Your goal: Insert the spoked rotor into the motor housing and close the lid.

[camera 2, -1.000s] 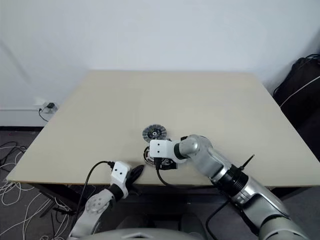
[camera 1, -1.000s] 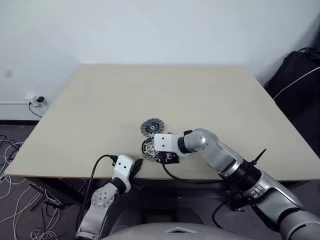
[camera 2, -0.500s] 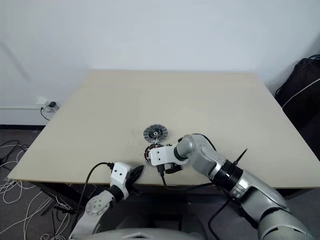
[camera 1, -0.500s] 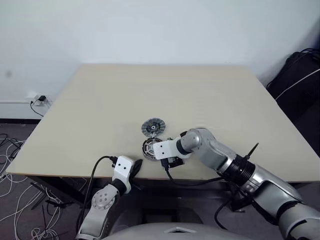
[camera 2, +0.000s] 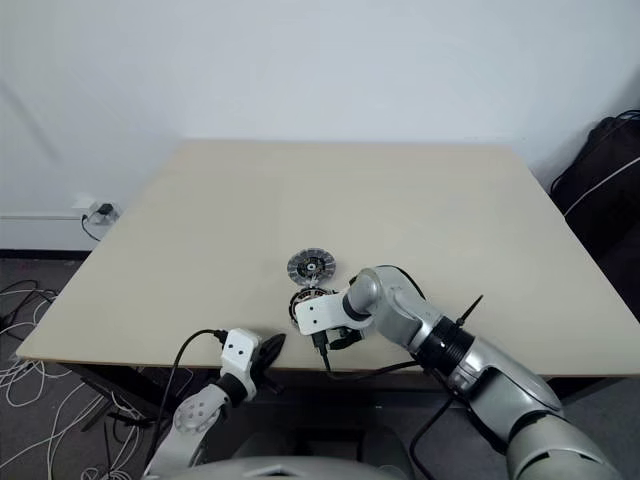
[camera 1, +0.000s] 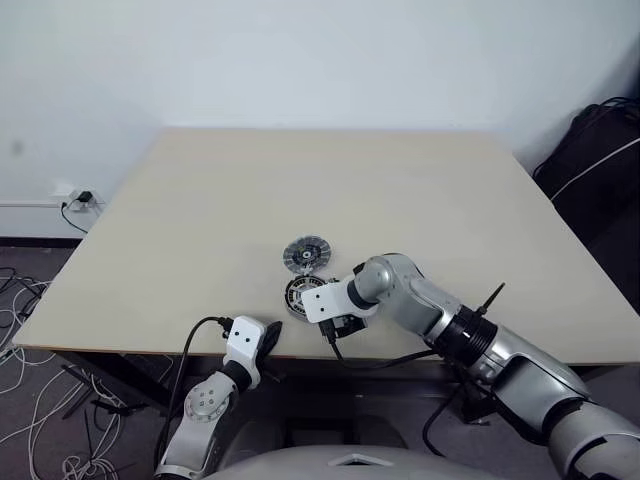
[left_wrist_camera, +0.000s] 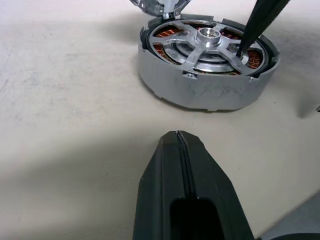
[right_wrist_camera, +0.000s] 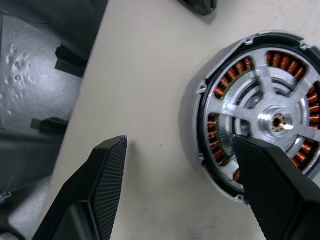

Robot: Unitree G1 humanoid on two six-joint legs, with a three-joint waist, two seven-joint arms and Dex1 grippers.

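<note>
The motor housing [left_wrist_camera: 207, 70] is sitting flat on the beige surface [camera 1: 300, 190], close to the surface's near edge. The spoked rotor [right_wrist_camera: 260, 120] is lying inside the housing: its silvery spokes are spreading from a central hub, and the copper windings are showing through the gaps between them.

The lid [camera 1: 305, 254] is lying flat on the surface just behind the housing, on the side away from the robot; whether the two are touching cannot be told.

The right claw [right_wrist_camera: 182, 187] is pointing steeply down over the near-right side of the housing with its fingers spread wide and gripping nothing. One of its black fingers [right_wrist_camera: 272, 185] is resting over the rotor and the housing's rim, its tip coming down among the spokes in the left wrist view. The other finger is hanging over bare surface beside the housing, clear of its wall.

The left claw [left_wrist_camera: 182, 165] is sitting at the surface's near edge, to the near-left of the housing and apart from it. Its two fingers are pressed together, closed on nothing, and pointing toward the housing.

A black bag [camera 1: 595, 165] is standing on the floor far to the right of the housing, beyond the surface.
</note>
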